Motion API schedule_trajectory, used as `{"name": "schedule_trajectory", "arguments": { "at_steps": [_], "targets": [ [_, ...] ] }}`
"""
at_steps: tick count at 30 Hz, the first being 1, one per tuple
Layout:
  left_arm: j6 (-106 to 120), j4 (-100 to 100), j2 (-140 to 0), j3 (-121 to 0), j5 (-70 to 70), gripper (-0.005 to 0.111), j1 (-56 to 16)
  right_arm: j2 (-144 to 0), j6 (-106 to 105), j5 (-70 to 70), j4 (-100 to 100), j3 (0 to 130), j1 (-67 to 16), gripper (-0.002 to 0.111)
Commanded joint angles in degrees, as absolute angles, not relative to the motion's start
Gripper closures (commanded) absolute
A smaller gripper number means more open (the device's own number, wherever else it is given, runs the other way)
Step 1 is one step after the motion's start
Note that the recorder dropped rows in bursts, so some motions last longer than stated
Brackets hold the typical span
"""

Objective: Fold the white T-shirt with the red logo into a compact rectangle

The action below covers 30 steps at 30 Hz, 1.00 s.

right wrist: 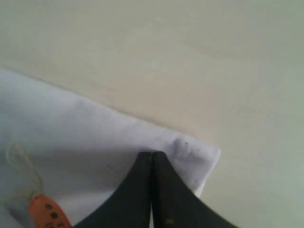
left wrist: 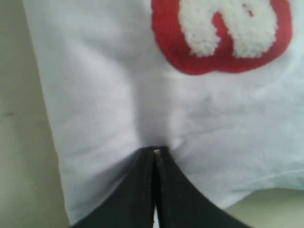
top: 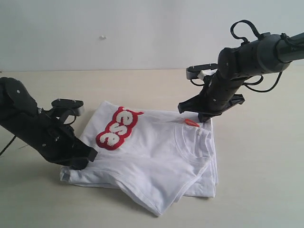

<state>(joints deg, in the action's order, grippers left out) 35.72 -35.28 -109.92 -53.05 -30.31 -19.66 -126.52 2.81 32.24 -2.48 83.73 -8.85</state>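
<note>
The black left gripper is pressing down at the left edge of the large white cotton T-shirt, low on the left side of the exterior view. In the left wrist view its jaws are showing fully closed, with the two fingertips meeting on a small puckered ridge of the white fabric, so it is gripping the shirt. Just beyond that pinch the fuzzy white lettering outlined in thick red is lying face up. The shirt is lying partly folded on the pale beige tabletop, occupying the centre of the scene, with the red logo toward the left, the ribbed crew neck toward the right, and layered edges stacking up along the right side. The small orange neck tag is sticking out at the back of the collar. Immediately beside it, the black right gripper is bearing on the far right corner of the garment. Its jaws are likewise closed tight, touching the wrinkled corner of the cloth, with the orange tag lying nearby.
</note>
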Motion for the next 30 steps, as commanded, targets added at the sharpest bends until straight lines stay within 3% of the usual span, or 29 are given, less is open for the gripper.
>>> {"name": "schedule_trajectory", "arguments": {
  "at_steps": [1,15,23,30],
  "targets": [
    [35.46,-31.98,-111.67,-50.81,-37.66,0.107,-23.23,-127.23,2.62,28.43,-3.08,83.94,-8.65,0.108],
    [35.69,-31.07,-111.26,-50.81,-31.92,0.107,-23.25,-125.95,1.06,27.26,-5.78,83.94,-8.65,0.108],
    [35.69,-31.31,-102.36,-50.81,-25.15,0.107,-23.25,-117.83,0.0,33.22,-6.46,83.51,-8.65,0.108],
    [35.7,-34.11,-100.19,-51.02,-15.57,0.107,-23.25,-109.36,-2.61,33.99,-12.47,73.01,-8.65,0.108]
  ]
}}
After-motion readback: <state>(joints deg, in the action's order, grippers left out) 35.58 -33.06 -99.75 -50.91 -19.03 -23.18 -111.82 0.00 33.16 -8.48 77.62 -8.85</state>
